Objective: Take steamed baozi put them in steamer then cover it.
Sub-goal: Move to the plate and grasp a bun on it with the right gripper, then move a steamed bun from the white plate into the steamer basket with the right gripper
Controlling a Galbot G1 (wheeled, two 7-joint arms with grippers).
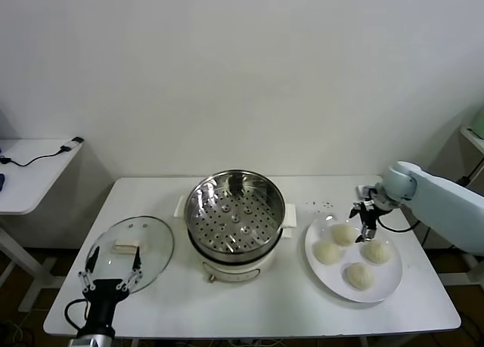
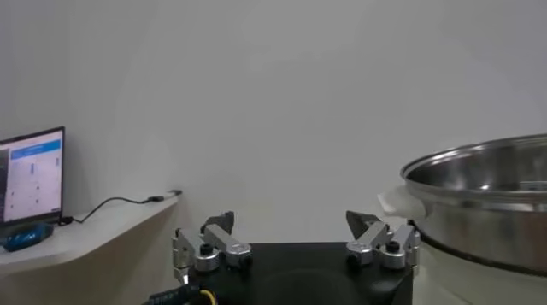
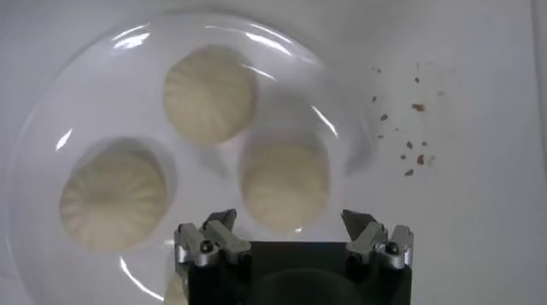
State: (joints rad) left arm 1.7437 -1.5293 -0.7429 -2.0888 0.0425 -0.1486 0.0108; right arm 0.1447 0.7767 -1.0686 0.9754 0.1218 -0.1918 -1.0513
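Four cream-white baozi (image 1: 344, 233) lie on a white plate (image 1: 333, 279) at the right. The empty steel steamer (image 1: 235, 215) stands on its cream pot base at the table's middle. The glass cover (image 1: 130, 250) lies flat at the left. My right gripper (image 1: 365, 215) is open and empty, hovering over the plate's far part. In the right wrist view it (image 3: 291, 225) straddles the nearest baozi (image 3: 285, 184) from above, with two more (image 3: 209, 95) beyond. My left gripper (image 1: 113, 275) is open and empty high above the table. It also shows in the left wrist view (image 2: 291, 223).
Small dark crumbs (image 1: 321, 205) lie on the table just behind the plate's far left edge. A white side table (image 1: 30, 165) with a cable stands to the left. The steamer's wall (image 2: 487, 196) rises close beside my left gripper.
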